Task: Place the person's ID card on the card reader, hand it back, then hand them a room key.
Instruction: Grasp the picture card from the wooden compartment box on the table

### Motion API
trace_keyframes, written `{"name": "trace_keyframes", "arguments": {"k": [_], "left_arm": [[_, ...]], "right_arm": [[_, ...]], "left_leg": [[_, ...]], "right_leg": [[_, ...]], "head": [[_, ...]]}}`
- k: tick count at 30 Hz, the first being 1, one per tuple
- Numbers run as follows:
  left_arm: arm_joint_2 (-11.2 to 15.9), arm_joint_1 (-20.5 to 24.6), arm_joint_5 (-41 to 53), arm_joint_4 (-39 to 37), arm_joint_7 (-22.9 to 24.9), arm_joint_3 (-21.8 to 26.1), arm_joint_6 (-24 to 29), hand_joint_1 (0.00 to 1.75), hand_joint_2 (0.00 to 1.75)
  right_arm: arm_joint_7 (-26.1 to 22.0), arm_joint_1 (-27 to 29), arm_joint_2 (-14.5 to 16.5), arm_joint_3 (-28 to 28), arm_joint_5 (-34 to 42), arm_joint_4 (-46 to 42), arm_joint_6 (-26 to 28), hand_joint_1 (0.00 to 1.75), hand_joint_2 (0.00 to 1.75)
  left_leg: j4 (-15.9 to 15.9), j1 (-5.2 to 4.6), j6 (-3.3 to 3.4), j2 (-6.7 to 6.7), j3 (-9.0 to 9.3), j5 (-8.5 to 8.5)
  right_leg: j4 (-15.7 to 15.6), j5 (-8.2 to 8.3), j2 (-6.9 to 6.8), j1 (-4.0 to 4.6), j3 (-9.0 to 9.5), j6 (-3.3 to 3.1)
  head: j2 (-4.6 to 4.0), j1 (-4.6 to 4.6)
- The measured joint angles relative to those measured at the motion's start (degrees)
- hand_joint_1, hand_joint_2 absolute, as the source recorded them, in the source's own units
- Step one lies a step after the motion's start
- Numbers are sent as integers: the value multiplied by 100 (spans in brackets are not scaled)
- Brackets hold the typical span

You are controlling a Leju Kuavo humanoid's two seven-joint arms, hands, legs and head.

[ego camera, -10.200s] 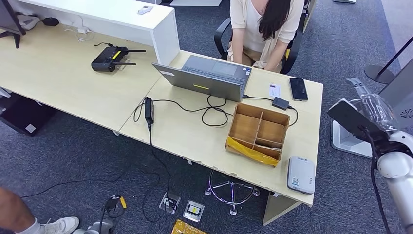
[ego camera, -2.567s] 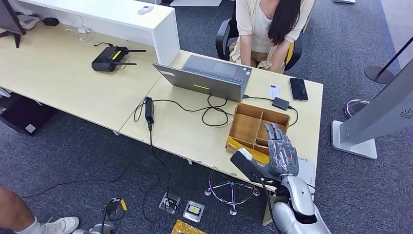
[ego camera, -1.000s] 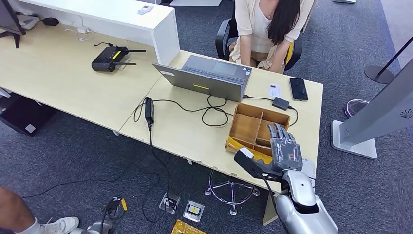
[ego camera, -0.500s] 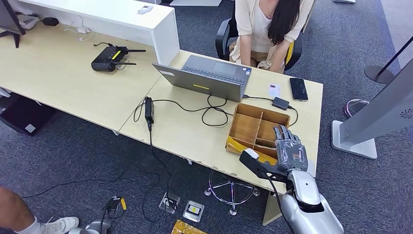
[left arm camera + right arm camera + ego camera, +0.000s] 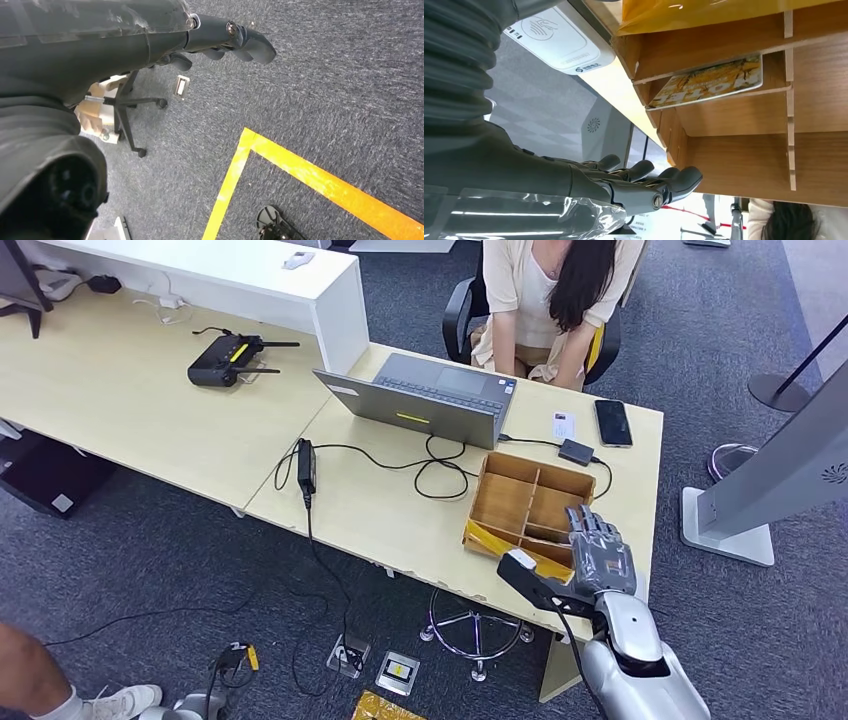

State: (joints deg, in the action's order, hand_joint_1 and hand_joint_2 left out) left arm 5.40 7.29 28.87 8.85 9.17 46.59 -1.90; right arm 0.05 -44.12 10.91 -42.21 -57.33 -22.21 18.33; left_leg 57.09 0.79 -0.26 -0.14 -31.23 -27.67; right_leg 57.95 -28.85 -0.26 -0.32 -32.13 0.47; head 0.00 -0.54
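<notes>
Wooden tray [image 5: 500, 502] is approached: the right hand [image 5: 598, 558], fingers extended and empty, has edged toward three o'clock over its compartments, where a yellow room key [image 5: 709, 81] lies; pickup seems imminent.

The bench [image 5: 380, 510] at mid-frame has a pale, matt wood-look top. On it, the divided box [image 5: 512, 502] is bare, unvarnished plywood, with glossy yellow tape across its near side. The card [image 5: 709, 80] in one compartment looks printed and slightly shiny. The card reader [image 5: 555, 40] is smooth white plastic. The right hand [image 5: 598, 550] is matt grey, with clear, glossy film over its back; the arm behind is satin silver. The floor [image 5: 325, 90] is rough grey carpet crossed by smooth yellow tape.
</notes>
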Motion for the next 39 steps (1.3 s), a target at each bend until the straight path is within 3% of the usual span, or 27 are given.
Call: {"name": "trace_keyframes", "arguments": {"k": [39], "left_arm": [[13,-4,462,0,-192,-187,-247,0,0]], "right_arm": [[188,0,19,109,-295,175,33,0,175]], "left_leg": [[0,0,0,0,0,0]], "right_leg": [[0,0,0,0,0,0]], "head": [[0,-1]]}}
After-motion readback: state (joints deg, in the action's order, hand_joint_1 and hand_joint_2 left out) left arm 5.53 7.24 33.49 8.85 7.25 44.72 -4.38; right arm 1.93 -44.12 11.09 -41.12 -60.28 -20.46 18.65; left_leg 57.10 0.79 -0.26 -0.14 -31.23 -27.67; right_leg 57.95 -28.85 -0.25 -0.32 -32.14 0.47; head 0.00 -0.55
